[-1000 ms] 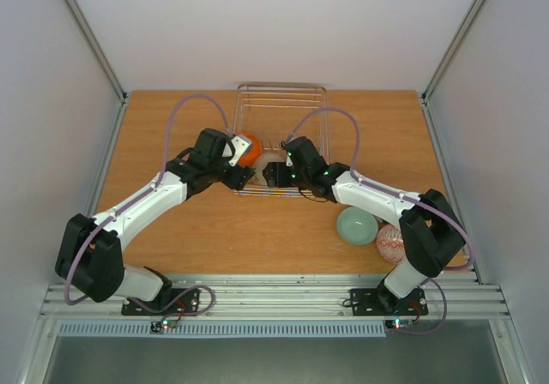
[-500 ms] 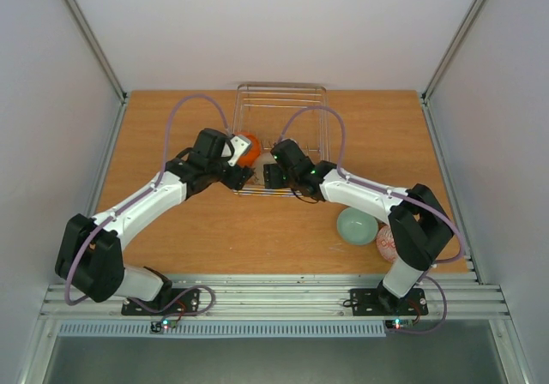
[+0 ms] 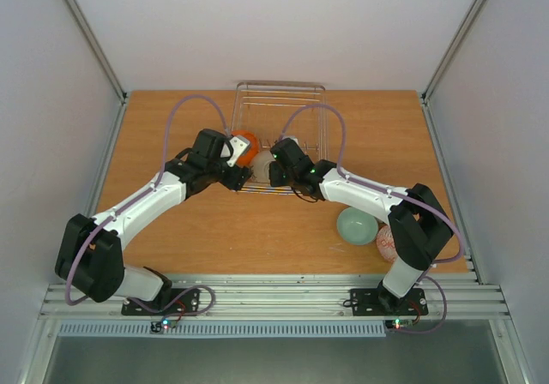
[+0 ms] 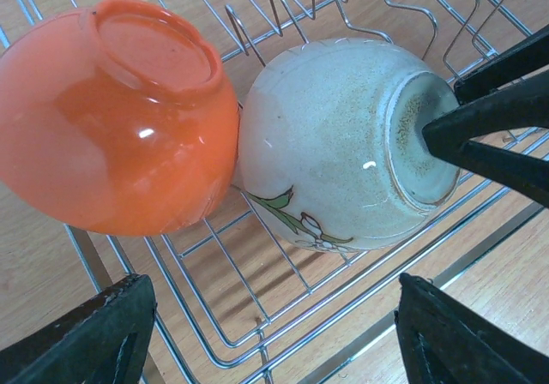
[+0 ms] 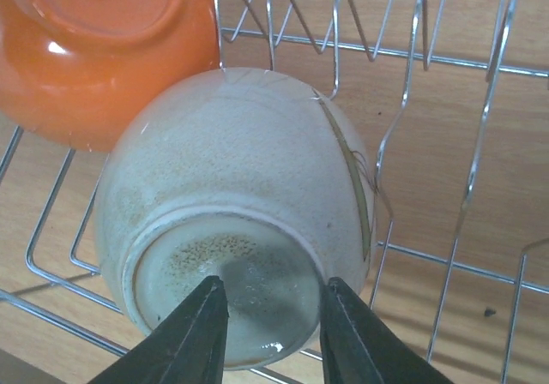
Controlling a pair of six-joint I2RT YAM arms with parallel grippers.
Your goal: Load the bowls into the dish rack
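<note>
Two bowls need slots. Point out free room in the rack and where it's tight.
In the dish rack, the far rows behind the orange bowl and white bowl stand bare, as does the right side. The near left corner is crowded: the two bowls touch, with the left gripper and right gripper close by.

we're high up behind the arm bases here, looking down over the whole table (image 3: 386, 135). now both wrist cameras, very close, tilt down into the near end of the rack (image 3: 280, 84) from opposite sides, sharing the orange bowl (image 4: 120, 118) and the white bowl (image 5: 240, 170).
</note>
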